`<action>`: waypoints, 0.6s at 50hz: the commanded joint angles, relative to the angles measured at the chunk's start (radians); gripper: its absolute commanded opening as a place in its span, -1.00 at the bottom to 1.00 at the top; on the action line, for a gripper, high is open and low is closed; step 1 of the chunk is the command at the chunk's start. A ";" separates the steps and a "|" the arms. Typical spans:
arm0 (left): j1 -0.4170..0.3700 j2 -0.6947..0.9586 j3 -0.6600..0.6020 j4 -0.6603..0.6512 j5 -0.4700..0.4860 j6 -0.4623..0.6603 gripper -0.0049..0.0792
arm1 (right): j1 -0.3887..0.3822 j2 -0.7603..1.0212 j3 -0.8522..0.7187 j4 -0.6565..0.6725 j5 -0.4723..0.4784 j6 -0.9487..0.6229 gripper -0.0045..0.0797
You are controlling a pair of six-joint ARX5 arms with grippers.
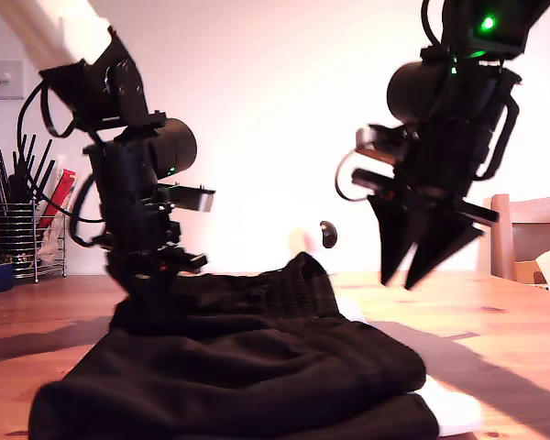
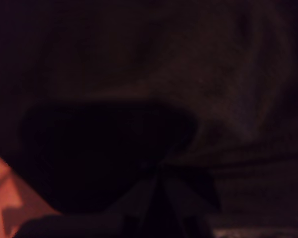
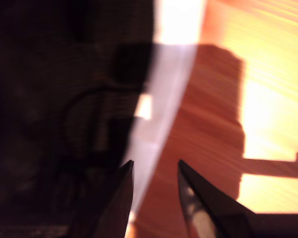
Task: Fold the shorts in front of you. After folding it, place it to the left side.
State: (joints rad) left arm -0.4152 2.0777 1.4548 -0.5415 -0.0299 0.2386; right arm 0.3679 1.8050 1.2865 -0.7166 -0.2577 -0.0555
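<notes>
The black shorts [image 1: 247,367] lie in a wrinkled, folded pile on the wooden table [image 1: 504,330], near the front of the exterior view. My first gripper [image 2: 160,171] is pressed down into them at the exterior view's left. Its fingers meet on a bunched ridge of the dark fabric, and the pile hides its tips in the exterior view. My second gripper [image 1: 401,282] hangs open in the air above the table, to the exterior view's right of the shorts, holding nothing. The second wrist view shows its fingertips [image 3: 125,171] over the shorts' edge [image 3: 64,124] and a white strip [image 3: 164,99].
A white piece [image 1: 451,410] sticks out from under the shorts at the exterior view's lower right. A wire rack with dark utensils [image 1: 18,229] stands at the exterior view's far left. A wooden chair back [image 1: 532,229] is at its right edge.
</notes>
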 commanded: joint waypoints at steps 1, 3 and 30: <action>-0.008 0.043 -0.026 0.047 0.024 -0.003 -0.93 | 0.015 -0.035 -0.005 0.017 -0.016 -0.014 -0.30; -0.008 0.043 -0.026 0.081 0.027 -0.002 -0.93 | 0.019 -0.037 -0.005 0.024 -0.026 -0.026 -0.30; 0.045 -0.072 0.042 -0.007 0.177 -0.104 -0.93 | 0.022 -0.040 -0.005 0.091 -0.093 -0.022 -0.30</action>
State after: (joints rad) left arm -0.3756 2.0705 1.4899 -0.5323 0.1200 0.1574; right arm 0.3870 1.7870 1.2865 -0.6334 -0.3420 -0.0788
